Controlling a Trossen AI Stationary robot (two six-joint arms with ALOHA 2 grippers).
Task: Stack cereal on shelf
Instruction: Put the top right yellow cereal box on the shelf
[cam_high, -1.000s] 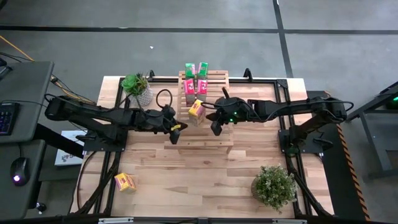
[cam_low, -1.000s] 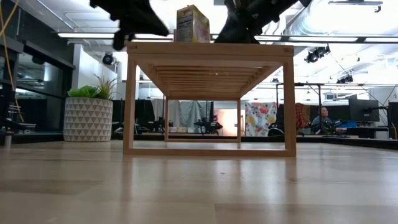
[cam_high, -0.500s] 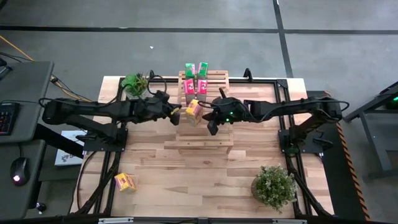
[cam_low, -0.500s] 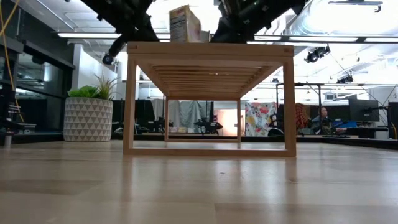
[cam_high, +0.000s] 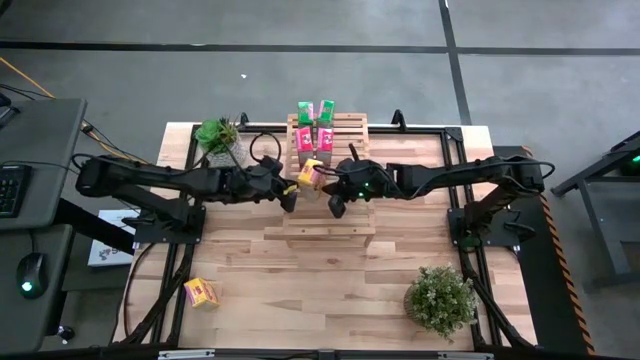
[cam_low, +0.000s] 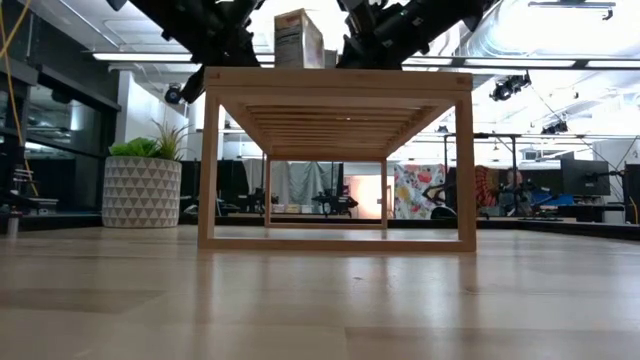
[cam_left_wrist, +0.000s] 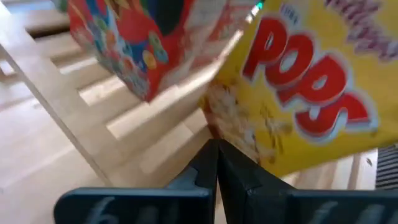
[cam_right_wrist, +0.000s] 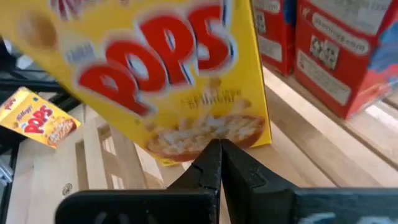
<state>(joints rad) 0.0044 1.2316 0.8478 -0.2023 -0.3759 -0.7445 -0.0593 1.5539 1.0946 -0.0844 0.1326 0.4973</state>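
Observation:
A yellow cereal box (cam_high: 312, 175) (cam_low: 298, 38) stands on its base on the top tier of the slatted wooden rack (cam_high: 330, 228) (cam_low: 335, 78). My left gripper (cam_high: 291, 192) (cam_left_wrist: 216, 149) is shut, at the box's left side. My right gripper (cam_high: 336, 205) (cam_right_wrist: 216, 149) is shut, at its right side. Two pink-red boxes (cam_high: 313, 139) and two green boxes (cam_high: 316, 110) stand farther back on the rack. A second yellow box (cam_high: 201, 293) (cam_right_wrist: 37, 118) lies on the tabletop near the left front. My left gripper has its shut fingertips (cam_left_wrist: 210, 163) at the yellow box's lower corner (cam_left_wrist: 214, 121), coming slanted downward from the table's left; I cannot tell whether they touch it. My right gripper's shut fingertips (cam_right_wrist: 211, 163) meet the box's printed face near its bottom edge (cam_right_wrist: 211, 134), coming from the right and near side. The box stays standing on the rack.
One potted plant (cam_high: 220, 135) (cam_low: 143, 185) stands at the table's far left corner, another (cam_high: 440, 298) near the right front. Bare tabletop (cam_high: 300, 280) lies in front of the rack. The pink-red boxes (cam_left_wrist: 124, 43) (cam_right_wrist: 336, 56) stand close behind the yellow one.
My left gripper has swung from the rack's near left part toward the far edge, up to the yellow box's left side. My right gripper has moved a little toward the left. The yellow box has slid slightly leftward along the rack top and turned a little.

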